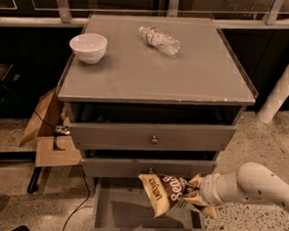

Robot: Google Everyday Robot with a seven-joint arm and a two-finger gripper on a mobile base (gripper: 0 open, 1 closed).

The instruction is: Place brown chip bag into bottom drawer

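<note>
The brown chip bag (165, 191), dark brown with white script and tan-yellow ends, hangs in the air above the bottom drawer (129, 212), which is pulled open and shows its flat grey floor. My gripper (194, 195) comes in from the right on a white arm and is shut on the bag's right end. The bag tilts down to the left, just below the front of the middle drawer (148, 167).
A white bowl (88, 47) and a clear plastic bottle (159, 39) lie on the cabinet top (157, 74). The top drawer (153, 136) has a knob. Cardboard (48, 131) and a cable lie on the floor at the left. A white pillar (283, 86) stands at the right.
</note>
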